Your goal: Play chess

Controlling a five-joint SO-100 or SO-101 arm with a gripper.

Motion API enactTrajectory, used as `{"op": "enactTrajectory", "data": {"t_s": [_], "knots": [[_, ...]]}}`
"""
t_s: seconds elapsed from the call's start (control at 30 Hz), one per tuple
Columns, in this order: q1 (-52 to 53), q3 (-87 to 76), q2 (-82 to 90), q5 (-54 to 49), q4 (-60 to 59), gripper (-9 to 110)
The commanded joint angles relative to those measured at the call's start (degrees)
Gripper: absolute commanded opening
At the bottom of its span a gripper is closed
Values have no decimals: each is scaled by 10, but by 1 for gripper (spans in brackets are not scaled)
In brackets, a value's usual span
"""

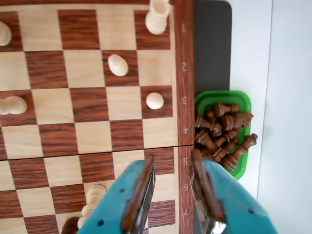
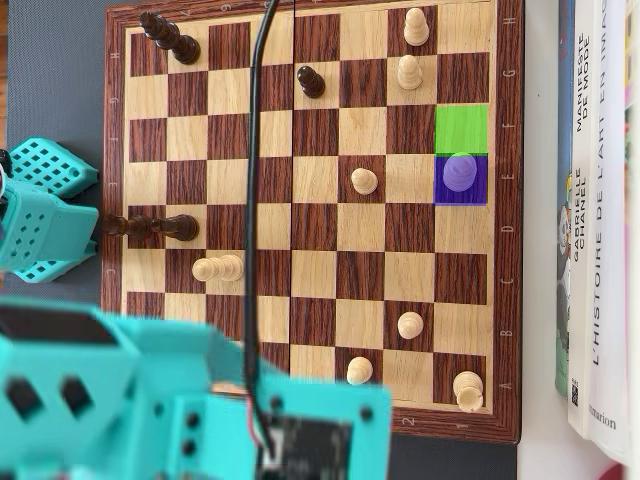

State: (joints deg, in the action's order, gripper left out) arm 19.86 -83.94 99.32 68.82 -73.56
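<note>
End effector (image 1: 173,187) agape above chessboard (image 1: 183,97) edge

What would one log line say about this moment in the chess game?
claw: open, empty, over board edge | green tray: holds dark pieces | overhead view: pawn on blue-tinted square, green-tinted square beside it

Captured pieces (image 1: 222,134) in tray (image 1: 246,100) right of board (image 1: 87,105)

surface: white tabletop (image 1: 287,97) | dark grey mat (image 2: 55,90) | books (image 2: 600,200) — right edge, overhead | light: even
</note>
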Motion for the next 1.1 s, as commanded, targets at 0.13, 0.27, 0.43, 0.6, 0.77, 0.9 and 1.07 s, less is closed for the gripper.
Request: {"op": "enactTrajectory", "data": {"t_s": [0.13, 0.27, 0.43, 0.6, 0.77, 0.9, 1.07], "knots": [[-106, 19, 48, 63, -4, 12], [-158, 8, 50, 142, -4, 12], [-197, 15, 44, 198, 4, 12], [-222, 22, 12, 247, 4, 12], [-236, 94, -63, 250, 4, 12], [-236, 137, -113, 250, 4, 12], [-238, 178, -161, 250, 4, 12]]}}
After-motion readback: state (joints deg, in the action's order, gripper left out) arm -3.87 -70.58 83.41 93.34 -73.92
